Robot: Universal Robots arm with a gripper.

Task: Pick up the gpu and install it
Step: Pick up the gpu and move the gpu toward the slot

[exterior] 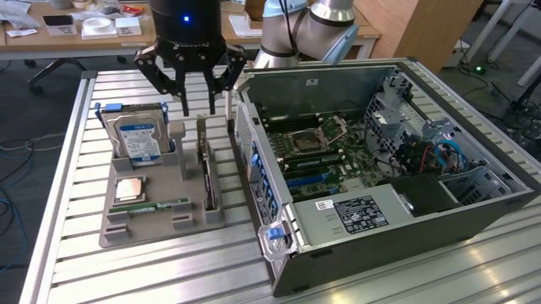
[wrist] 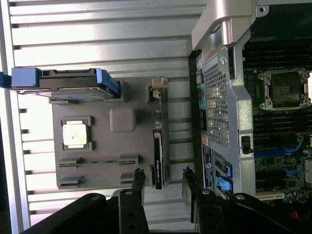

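the gpu (exterior: 208,172) stands on its long edge in a slot of the grey holder (exterior: 156,233), on the side nearest the open case (exterior: 384,231). its silver bracket (exterior: 202,121) rises at the far end. the jaws hang above that end, parted and holding nothing. in the wrist view the two fingers are well apart, with the card (wrist: 157,163) lined up in the gap below them.

the card looks light and stiff, but thin and easily hurt. its faces probably carry small parts and its lower edge the contacts, so a hard squeeze or a twist could crack something. the best hold looks to be across the two flat faces at the upper edge, clear of the contact edge. the bracket is smooth metal and likely slippery. a lift not kept straight up could bind the card in its slot.

room is tight. the case's perforated wall (exterior: 247,136) stands just beside the card on one side. a grey post (exterior: 177,136) and the upright hard drive (exterior: 139,138) stand on the other. a cpu (exterior: 128,189) and a memory stick (exterior: 152,205) lie lower on the holder, out of the way. everything rests on a slatted metal desk (exterior: 152,278), and the motherboard (exterior: 325,155) lies open inside the case.
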